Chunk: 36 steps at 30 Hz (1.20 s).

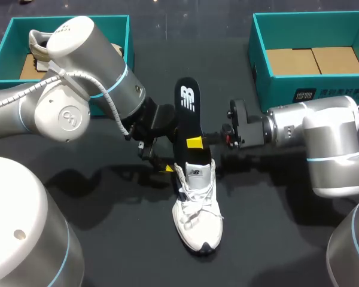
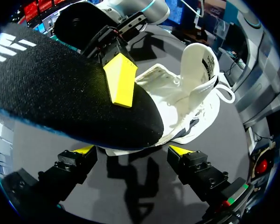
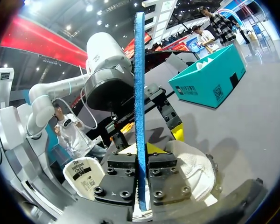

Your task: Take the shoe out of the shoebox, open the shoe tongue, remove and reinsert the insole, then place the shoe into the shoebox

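Shoe point(image 1: 196, 209) sits upright mid-table point(image 1: 275, 227), toe toward the near edge, tongue flipped up. The insole point(image 1: 185, 113) is pinched edge-on between the right gripper point(image 3: 141, 168) fingers, with its lower end at the shoe's opening. The left gripper point(image 2: 131, 150) is spread wide and holds nothing, the shoe's heel end just ahead of its fingers.
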### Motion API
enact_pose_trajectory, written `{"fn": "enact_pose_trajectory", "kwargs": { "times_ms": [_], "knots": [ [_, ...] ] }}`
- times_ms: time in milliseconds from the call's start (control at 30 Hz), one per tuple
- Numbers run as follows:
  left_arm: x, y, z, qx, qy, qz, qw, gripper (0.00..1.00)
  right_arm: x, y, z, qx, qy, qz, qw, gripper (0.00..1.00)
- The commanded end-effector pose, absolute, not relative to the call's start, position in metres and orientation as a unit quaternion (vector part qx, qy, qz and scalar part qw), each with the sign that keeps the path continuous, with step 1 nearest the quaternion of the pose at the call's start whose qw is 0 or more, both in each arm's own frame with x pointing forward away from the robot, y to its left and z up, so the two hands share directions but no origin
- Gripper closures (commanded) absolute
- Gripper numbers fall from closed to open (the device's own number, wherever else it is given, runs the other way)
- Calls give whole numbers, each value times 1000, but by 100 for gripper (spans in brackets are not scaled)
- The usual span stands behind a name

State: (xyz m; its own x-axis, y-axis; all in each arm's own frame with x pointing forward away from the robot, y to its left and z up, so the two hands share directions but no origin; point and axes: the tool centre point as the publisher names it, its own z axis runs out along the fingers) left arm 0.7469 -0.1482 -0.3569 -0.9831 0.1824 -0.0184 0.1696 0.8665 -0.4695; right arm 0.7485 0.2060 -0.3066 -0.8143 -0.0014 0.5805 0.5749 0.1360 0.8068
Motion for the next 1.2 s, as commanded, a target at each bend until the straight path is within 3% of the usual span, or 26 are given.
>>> {"fn": "enact_pose_trajectory", "kwargs": {
  "times_ms": [33,1200],
  "knots": [
    [747,-149,-357,-91,-966,241,13,0,749,206,-307,-202,-718,-624,232,100],
    [747,-149,-357,-91,-966,241,13,0,709,197,-341,-289,-702,-607,235,100]
  ]
}}
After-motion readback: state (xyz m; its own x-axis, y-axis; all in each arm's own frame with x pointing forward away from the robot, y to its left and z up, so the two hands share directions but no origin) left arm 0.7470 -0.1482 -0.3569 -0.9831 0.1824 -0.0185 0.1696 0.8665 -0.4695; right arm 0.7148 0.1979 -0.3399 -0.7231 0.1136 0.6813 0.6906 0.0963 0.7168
